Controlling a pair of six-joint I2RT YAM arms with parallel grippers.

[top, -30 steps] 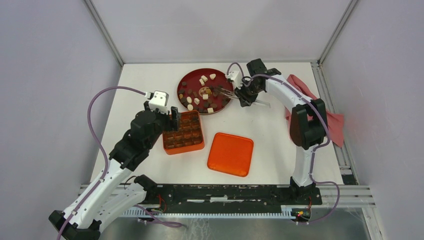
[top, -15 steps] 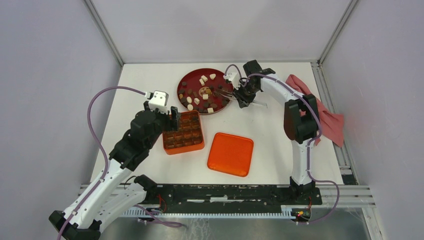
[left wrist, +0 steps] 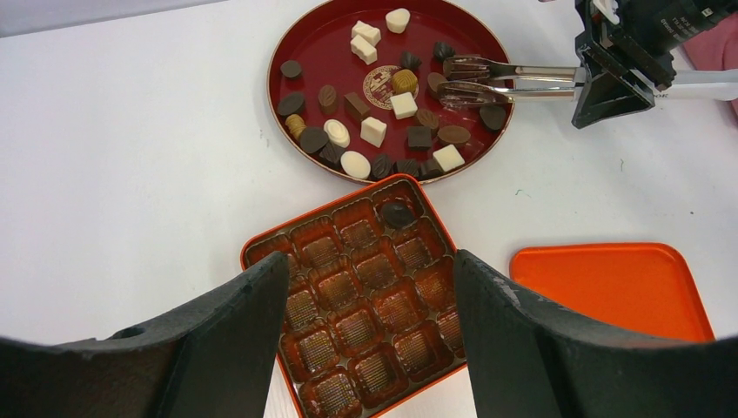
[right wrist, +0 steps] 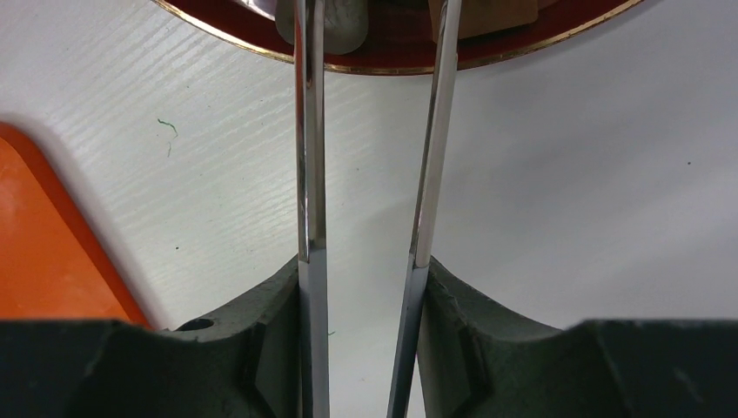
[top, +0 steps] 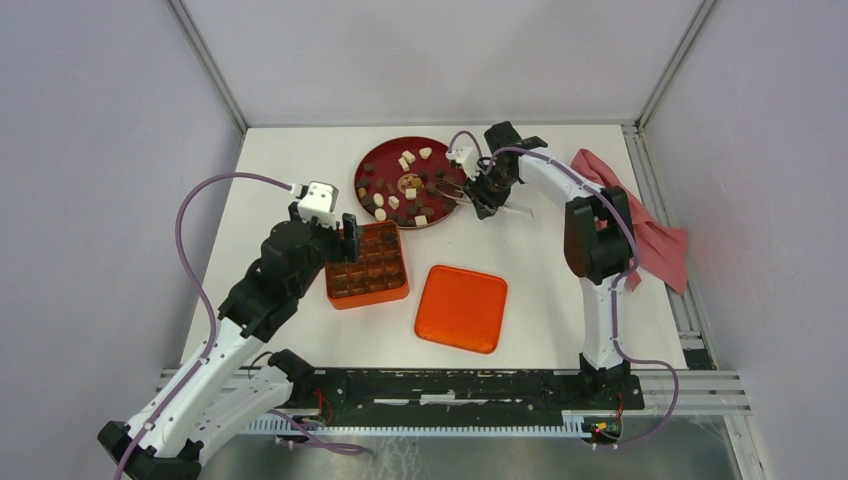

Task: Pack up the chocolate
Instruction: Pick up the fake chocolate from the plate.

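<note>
Clamping metal tongs in the right end effector, with tips parted over the red plate at its 3 o'clock, amid the chocolate. Hovering the left end effector, spread wide, above the orange box at the plate's 7 o'clock; one dark piece in its 1 o'clock corner.

Tongs tips, chocolate cut off top edge; plate mostly cropped.

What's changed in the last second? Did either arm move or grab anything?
The right gripper, jaws shut on the tongs, sank slightly, lowering the tongs over the red plate. Nothing was picked up or let go. The left gripper, open above the orange box, the chocolates and the lid stayed put.
</note>
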